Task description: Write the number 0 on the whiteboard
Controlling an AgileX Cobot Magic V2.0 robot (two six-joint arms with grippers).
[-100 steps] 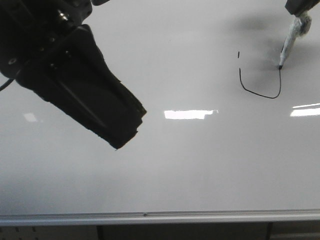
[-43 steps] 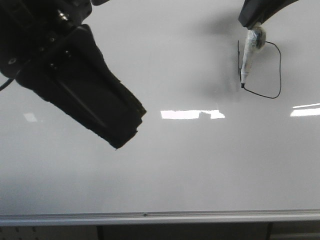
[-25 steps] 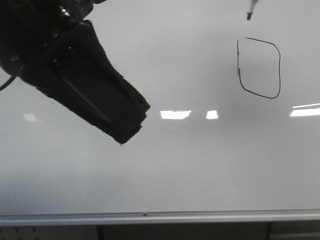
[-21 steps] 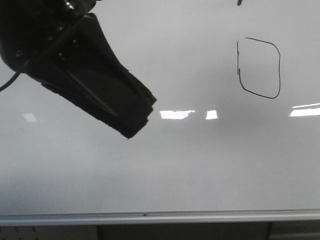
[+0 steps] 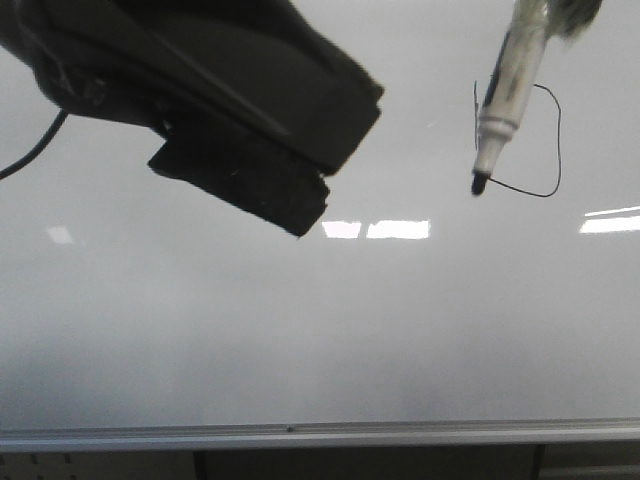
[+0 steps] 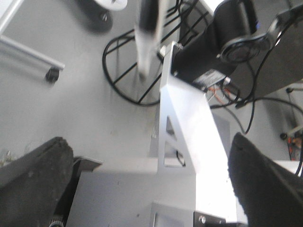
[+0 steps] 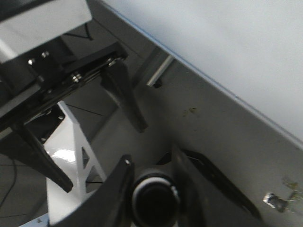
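Note:
The whiteboard [image 5: 400, 320] fills the front view. The number 0 [image 5: 557, 150], a thin black boxy loop, is at the upper right. A white marker [image 5: 505, 95] hangs tilted in front of the loop's left side, its black tip [image 5: 479, 185] by the lower left corner. It looks large and near the camera, so contact with the board is unclear. My right gripper [image 7: 151, 165] is shut on the marker [image 7: 154, 201], seen end-on. My left gripper [image 5: 290, 190] is a big dark shape at the upper left. Its fingers [image 6: 38, 165] stand wide apart with nothing between them.
A silver rail [image 5: 300, 435] runs along the board's lower edge. Bright light reflections [image 5: 375, 229] lie across the middle of the board and at its right edge. The wrist views show a grey floor, black cables [image 6: 118, 71] and a white metal frame [image 6: 184, 123].
The marker, which had left the view at the top, has come back down in front of the closed loop, nearer the camera. My left gripper has moved up and to the right.

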